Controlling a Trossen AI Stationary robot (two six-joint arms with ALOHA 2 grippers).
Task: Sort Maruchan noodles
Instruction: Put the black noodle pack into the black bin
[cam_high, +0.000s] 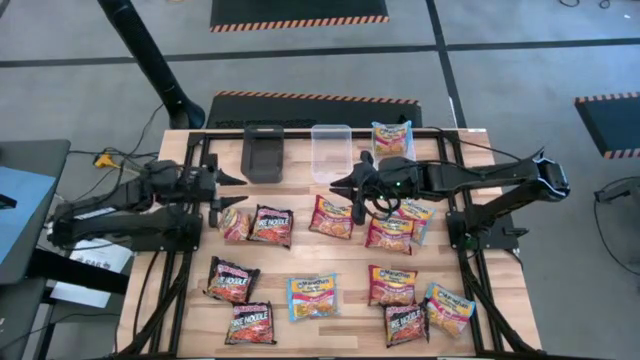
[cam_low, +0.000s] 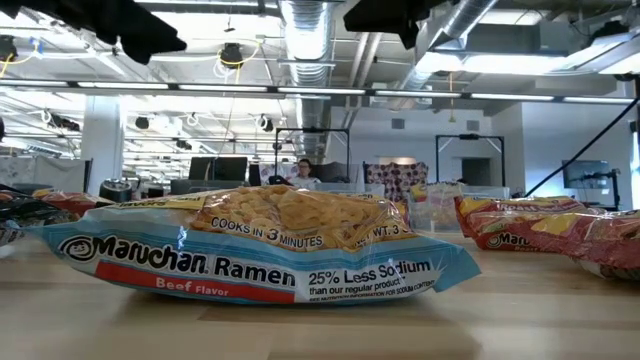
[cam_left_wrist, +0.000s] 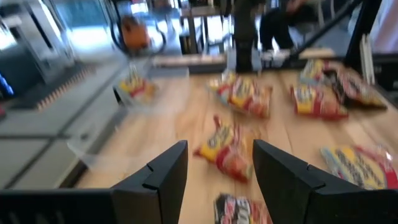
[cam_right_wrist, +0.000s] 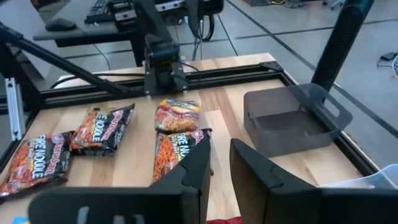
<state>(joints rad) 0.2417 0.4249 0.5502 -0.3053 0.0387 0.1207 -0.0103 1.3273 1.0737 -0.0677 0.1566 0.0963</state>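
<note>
On the wooden table (cam_high: 330, 272) ramen packets (cam_high: 312, 297) lie scattered.

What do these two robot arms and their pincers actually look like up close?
Both arms are dark, almost black, built of jointed tube-like segments on black frame rails. The left gripper and the right gripper each end in two flat, angular black fingers with stepped inner faces. Black cables loop beside the right arm's wrist, where a small green light glows.

Small flat rectangular plastic ramen packets (cam_high: 313, 297) lie spread across the wooden table (cam_high: 330, 335). At its far edge, a black plastic bin (cam_high: 264, 152) stands left of a clear plastic bin (cam_high: 331, 153).
</note>
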